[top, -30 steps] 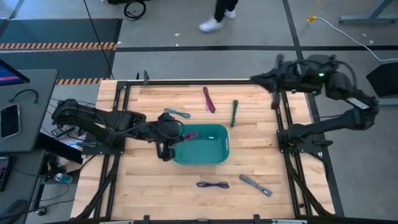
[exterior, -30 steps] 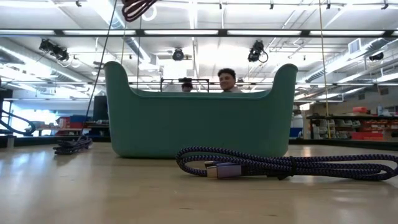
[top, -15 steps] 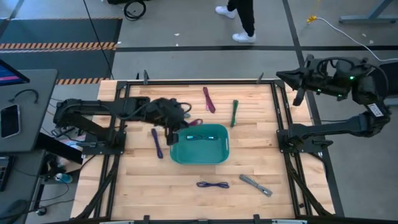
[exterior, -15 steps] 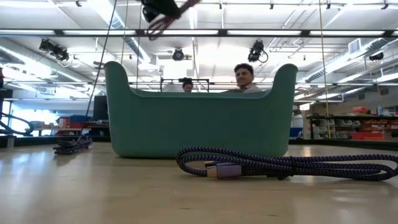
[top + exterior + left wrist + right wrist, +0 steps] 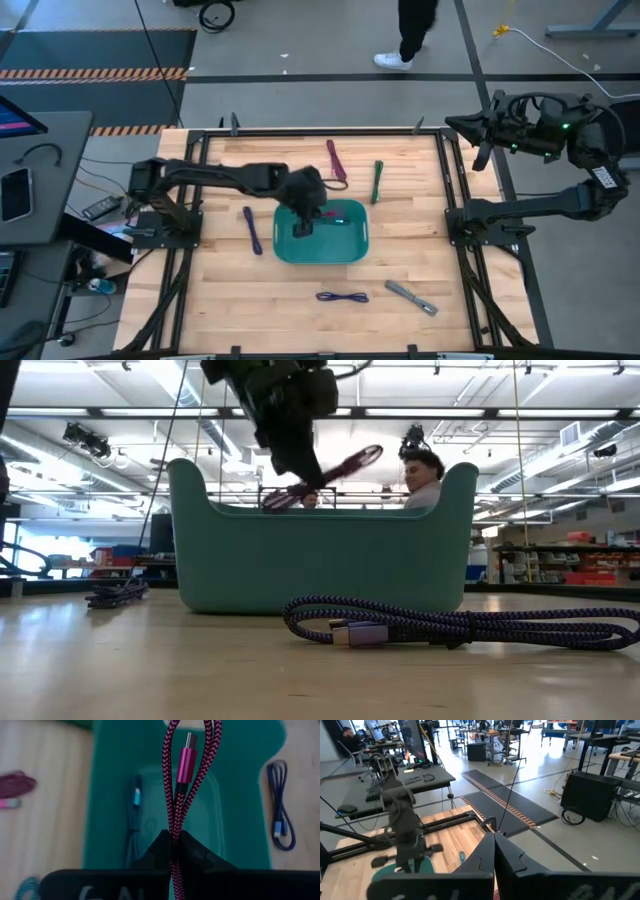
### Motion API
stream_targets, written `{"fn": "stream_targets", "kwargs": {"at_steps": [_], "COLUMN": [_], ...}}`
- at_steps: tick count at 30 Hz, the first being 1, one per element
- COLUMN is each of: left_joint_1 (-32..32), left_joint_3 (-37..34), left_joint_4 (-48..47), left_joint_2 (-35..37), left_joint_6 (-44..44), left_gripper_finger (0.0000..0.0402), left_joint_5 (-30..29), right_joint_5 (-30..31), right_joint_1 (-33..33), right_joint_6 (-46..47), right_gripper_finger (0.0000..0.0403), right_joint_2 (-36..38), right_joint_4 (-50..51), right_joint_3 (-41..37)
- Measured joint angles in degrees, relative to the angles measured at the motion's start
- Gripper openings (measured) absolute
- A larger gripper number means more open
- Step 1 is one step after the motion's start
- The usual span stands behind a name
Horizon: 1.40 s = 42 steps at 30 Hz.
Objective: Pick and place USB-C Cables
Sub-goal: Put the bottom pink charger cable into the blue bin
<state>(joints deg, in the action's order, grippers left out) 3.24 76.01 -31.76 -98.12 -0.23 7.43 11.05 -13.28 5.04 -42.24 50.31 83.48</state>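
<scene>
The left claw [image 5: 305, 212] hung over the far-left part of the teal bin [image 5: 355, 247] in the middle of the table [image 5: 220, 290], its fingers closed on a pink braided cable [image 5: 186, 780]. In the left wrist view the cable rose out of the closed fingers as a doubled loop with its metal plug pointing away from the claw, straight above the bin's floor. From table height the pink cable [image 5: 325, 477] stuck out sideways from the claw [image 5: 295, 468], just above the bin's rim [image 5: 320, 560].

One teal cable [image 5: 134, 825] already lay inside the bin, along its floor.

The other cables lay on the table around the bin. A dark blue cable [image 5: 252, 229] was just left of the bin. A maroon cable [image 5: 335, 160] and a green cable [image 5: 377, 181] lay beyond the bin toward the far edge, near each other. A purple cable [image 5: 342, 297] lay in front of the bin, with a grey cable [image 5: 411, 297] to its right. A further teal cable [image 5: 22, 887] showed only blurred at the edge of the left wrist view.

The right claw [image 5: 483, 150] waited off the table's far right corner, raised, its fingers pressed together [image 5: 494, 865] and holding nothing.

A person [image 5: 425, 478] showed behind the bin in the room beyond.
</scene>
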Motion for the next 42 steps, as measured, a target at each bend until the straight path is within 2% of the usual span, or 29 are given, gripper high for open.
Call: {"fn": "stream_targets", "kwargs": {"at_steps": [10,20,23,28,42], "left_joint_1": [-3.1,-3.0,-3.4,-4.5,-5.1], "left_joint_3": [0.0,0.0,0.0,0.0,0.1], "left_joint_4": [1.2,1.9,2.3,2.9,3.1], "left_joint_2": [-5.8,-12.9,-13.3,-13.1,-13.0], "left_joint_6": [-0.6,-0.2,-0.1,0.0,0.9], "left_gripper_finger": [0.0017,0.0017,0.0017,0.0017,0.0017], "left_joint_5": [-0.7,-2.4,-2.5,-5.7,-5.9], "right_joint_5": [0.9,1.3,1.3,1.3,1.3], "right_joint_1": [0.0,0.0,0.0,0.0,0.0], "right_joint_6": [0.0,0.0,0.0,0.0,0.0], "right_gripper_finger": [0.0000,0.0000,0.0000,0.0000,0.0000], "right_joint_2": [0.0,0.0,0.0,0.0,0.0], "right_joint_4": [0.2,0.4,0.4,0.5,0.6], "right_joint_3": [0.0,0.0,0.0,0.0,0.0]}}
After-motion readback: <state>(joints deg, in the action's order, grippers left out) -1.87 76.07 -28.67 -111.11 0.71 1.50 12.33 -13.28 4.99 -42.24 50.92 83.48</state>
